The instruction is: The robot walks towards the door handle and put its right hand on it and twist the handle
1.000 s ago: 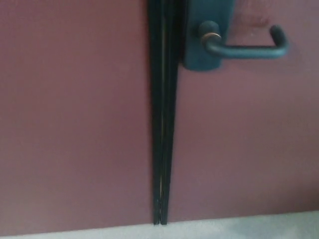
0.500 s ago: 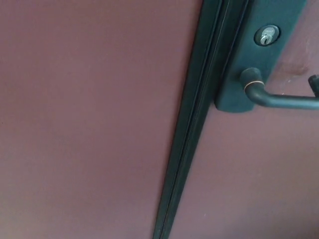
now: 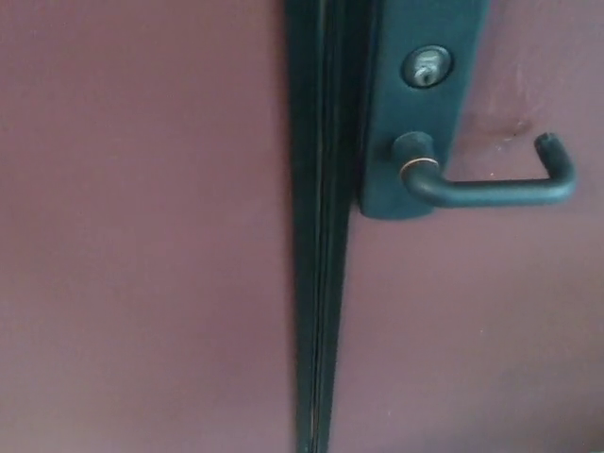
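dark door handle (image 3: 491, 189) juts level from a maroon door (image 3: 142, 236) beside a dark seam (image 3: 316, 283).

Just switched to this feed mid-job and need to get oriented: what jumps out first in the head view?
The dark lever door handle stands out at upper right, running level to the right from its pivot with its far end hooked back. It sits on a dark backplate with a keyhole cylinder above the pivot. A dark vertical seam splits the reddish-brown door panels; neither robot hand is in view.
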`<state>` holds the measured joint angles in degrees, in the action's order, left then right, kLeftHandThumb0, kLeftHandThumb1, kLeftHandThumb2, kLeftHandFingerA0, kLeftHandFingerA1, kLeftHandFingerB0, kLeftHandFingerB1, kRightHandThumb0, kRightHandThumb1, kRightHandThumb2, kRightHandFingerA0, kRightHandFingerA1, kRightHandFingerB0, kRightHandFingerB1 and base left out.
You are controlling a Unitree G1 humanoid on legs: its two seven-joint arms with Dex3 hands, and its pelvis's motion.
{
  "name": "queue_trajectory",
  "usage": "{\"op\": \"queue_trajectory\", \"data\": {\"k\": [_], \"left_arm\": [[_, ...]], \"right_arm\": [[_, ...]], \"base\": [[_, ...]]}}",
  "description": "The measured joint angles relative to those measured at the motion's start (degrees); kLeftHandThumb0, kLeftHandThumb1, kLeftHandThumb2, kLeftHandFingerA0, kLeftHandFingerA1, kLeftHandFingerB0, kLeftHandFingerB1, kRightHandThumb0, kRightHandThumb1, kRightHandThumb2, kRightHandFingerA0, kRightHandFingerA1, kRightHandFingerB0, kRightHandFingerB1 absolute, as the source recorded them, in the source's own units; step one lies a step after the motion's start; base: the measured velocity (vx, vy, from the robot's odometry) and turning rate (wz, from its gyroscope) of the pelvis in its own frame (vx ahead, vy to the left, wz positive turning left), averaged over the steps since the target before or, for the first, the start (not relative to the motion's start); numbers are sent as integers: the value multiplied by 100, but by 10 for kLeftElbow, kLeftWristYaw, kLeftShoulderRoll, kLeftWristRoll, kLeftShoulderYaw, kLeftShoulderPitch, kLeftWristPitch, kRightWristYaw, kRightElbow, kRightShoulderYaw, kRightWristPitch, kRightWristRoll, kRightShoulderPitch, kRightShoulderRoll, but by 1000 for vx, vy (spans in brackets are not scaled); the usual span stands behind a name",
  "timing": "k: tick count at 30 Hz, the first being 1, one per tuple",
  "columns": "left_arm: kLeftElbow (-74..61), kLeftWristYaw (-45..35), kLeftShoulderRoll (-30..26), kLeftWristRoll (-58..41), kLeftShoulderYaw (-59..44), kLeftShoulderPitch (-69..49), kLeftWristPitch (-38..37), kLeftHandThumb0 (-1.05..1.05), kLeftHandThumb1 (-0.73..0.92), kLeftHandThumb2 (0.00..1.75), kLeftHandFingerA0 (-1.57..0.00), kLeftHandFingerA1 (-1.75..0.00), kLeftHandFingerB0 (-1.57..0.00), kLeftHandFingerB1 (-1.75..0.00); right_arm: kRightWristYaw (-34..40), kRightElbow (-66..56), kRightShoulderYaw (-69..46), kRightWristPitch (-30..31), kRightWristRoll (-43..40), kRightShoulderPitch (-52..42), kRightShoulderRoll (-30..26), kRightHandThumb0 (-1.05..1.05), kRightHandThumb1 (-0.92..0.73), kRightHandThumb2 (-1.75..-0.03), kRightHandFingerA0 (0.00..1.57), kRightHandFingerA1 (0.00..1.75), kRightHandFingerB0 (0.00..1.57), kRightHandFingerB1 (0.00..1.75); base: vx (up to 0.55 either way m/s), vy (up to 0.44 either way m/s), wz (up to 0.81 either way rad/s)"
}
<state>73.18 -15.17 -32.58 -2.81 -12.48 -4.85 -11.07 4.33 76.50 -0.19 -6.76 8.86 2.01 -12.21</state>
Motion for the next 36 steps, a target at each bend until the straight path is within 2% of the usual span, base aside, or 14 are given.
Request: {"op": "queue_trajectory", "data": {"k": [15, 24, 33, 36], "left_arm": [[4, 1, -2, 3, 4, -2, -3, -9, 72, 60, -51, -44, -41, -39], [7, 2, -3, 6, 7, 2, -4, -10, 71, 60, -52, -44, -41, -39], [7, 2, -4, 7, 12, 0, -4, -10, 71, 60, -52, -45, -42, -39], [6, 2, 0, 11, 18, -2, -7, -10, 71, 60, -52, -45, -41, -39]], "right_arm": [[-5, -2, -5, 1, 2, 3, 1, -37, -57, -76, 69, 56, 50, 49], [-7, -3, -1, 1, 6, 2, 9, -37, -57, -76, 72, 58, 50, 50], [-12, -3, -2, 1, 8, 3, 9, -37, -56, -76, 68, 57, 53, 51], [-13, -4, -2, 0, 9, 5, 2, -37, -56, -76, 68, 57, 53, 51]], "base": [[27, 136, 13], [50, 20, 0], [14, -107, 4], [-182, 194, -19]]}}
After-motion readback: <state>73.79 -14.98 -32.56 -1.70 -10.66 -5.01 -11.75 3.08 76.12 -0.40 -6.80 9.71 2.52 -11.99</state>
